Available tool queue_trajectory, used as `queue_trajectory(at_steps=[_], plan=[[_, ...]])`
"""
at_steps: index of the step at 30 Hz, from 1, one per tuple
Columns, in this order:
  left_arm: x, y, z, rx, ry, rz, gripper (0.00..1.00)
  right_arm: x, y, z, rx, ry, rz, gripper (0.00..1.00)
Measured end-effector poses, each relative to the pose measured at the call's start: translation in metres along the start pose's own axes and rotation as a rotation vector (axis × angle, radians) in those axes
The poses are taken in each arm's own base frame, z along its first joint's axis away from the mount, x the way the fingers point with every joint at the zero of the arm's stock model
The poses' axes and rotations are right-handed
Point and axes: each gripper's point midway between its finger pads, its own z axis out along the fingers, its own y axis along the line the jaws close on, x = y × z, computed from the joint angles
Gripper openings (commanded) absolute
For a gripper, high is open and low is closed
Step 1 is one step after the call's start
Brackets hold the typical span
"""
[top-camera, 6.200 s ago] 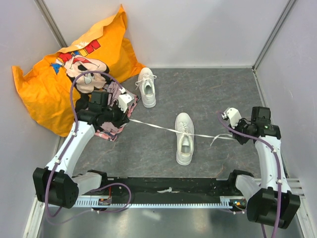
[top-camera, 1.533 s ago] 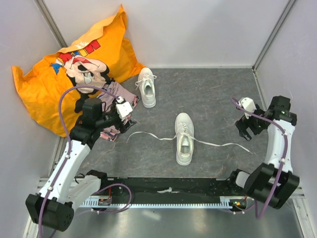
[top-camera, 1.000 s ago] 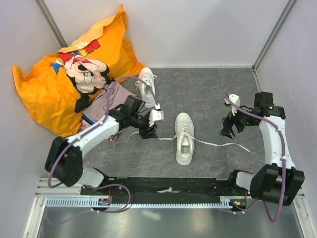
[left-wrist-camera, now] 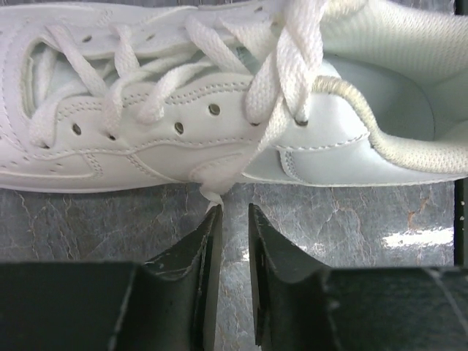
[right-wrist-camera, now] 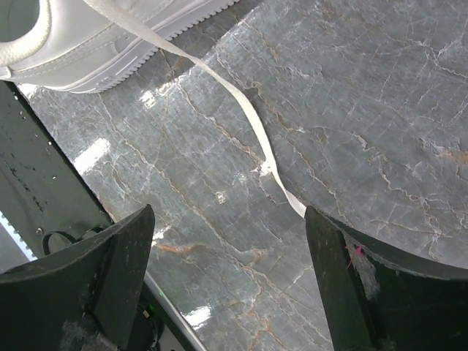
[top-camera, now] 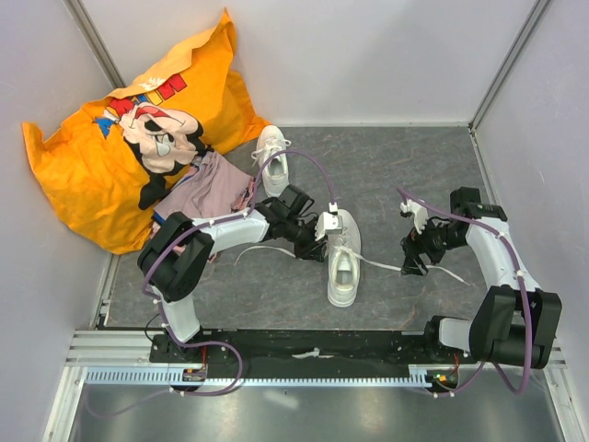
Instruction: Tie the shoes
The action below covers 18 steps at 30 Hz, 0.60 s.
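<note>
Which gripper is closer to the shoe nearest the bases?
Left. The left gripper is just left of that shoe; the right gripper hangs farther off to its right, over the lace.

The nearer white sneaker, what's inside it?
Only a pale insole shows in the sneaker's heel opening. Its laced front covers the rest, so the toe end is hidden.

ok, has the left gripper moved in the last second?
Yes. The left gripper went right in the top view, closing up to the near shoe, which stayed put.
</note>
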Motion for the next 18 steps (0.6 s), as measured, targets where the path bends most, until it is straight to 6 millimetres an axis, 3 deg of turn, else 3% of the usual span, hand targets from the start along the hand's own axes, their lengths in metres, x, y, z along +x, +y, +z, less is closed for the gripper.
queue_trajectory(at_steps=[8,18], plan=[[-0.0041,0.0013,0.0043,0.010,-0.013,-0.012,0.39,0.0003,-0.0034,0.0021,0.002,0.002,0.001,0.92],[0.0010,0.0068,0.0067,-0.016,0.006,-0.029,0.40,0.0008,-0.0036,0.0027,0.001,0.003,0.000,0.92]])
